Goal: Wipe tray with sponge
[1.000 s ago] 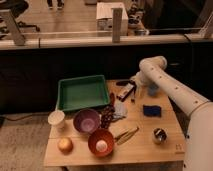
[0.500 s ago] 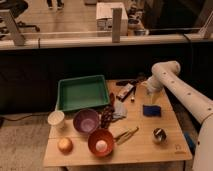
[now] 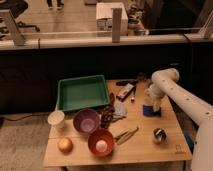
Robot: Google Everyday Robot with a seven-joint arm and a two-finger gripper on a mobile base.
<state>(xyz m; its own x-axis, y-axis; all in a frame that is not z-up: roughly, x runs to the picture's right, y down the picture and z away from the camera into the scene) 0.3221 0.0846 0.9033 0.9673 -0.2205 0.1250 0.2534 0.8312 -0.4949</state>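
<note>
A green tray (image 3: 82, 93) lies at the back left of the wooden table (image 3: 145, 145). A blue sponge (image 3: 150, 110) lies on the table at the right. My gripper (image 3: 153, 102) hangs at the end of the white arm (image 3: 182, 100), right over the sponge and touching or nearly touching its top. The tray is well to the left of the gripper.
A purple bowl (image 3: 86, 121), an orange bowl (image 3: 101, 142) with a pale ball in it, a white cup (image 3: 56, 120), an orange fruit (image 3: 65, 145), a snack bag (image 3: 125, 92), a pinecone-like item (image 3: 106, 117), a yellow utensil (image 3: 126, 135) and a dark round object (image 3: 159, 135) stand on the table.
The arm has swung right from above the snack bag and come down over the blue sponge. The objects on the table have not moved.
</note>
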